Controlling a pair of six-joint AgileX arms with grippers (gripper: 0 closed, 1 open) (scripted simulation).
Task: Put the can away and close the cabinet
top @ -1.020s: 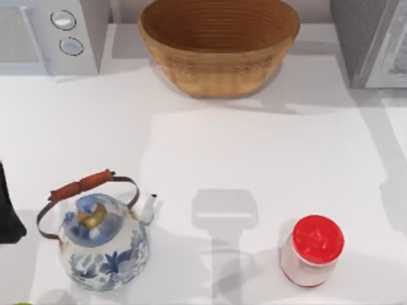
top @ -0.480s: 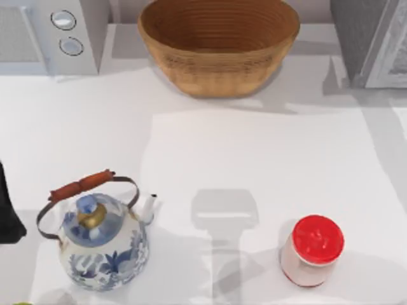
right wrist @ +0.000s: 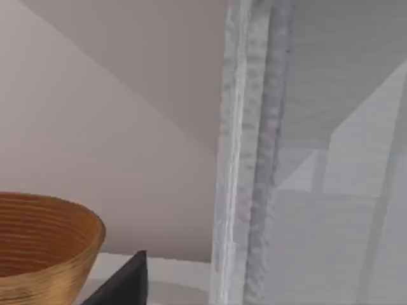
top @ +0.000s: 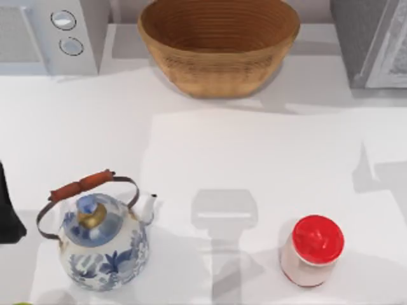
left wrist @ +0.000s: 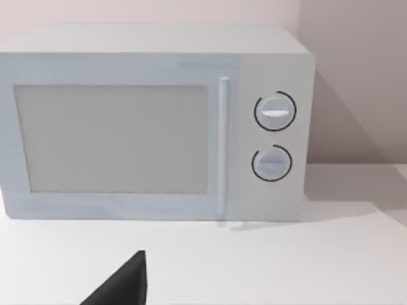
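Note:
The can (top: 311, 249), pale with a red lid, stands upright near the table's front right. The grey cabinet (top: 372, 39) is at the back right corner, its door angled outward. The right wrist view looks close at the cabinet's door edge (right wrist: 248, 159) with the grey inside (right wrist: 337, 203) beyond it. A dark part of my right gripper (right wrist: 122, 283) shows there, far from the can. My left arm (top: 7, 213) is parked at the table's left edge, and a dark part of my left gripper (left wrist: 121, 284) faces the microwave.
A blue-and-white kettle (top: 102, 240) with a red-brown handle stands at the front left. A wicker basket (top: 219, 41) sits at the back centre, also seen as basket (right wrist: 44, 244) beside the cabinet. The microwave (top: 54, 35), or microwave (left wrist: 152, 124), fills the back left corner.
The shadow on the table's right side has slid from beside the cabinet toward the front. The can, the kettle and the left arm have not moved.

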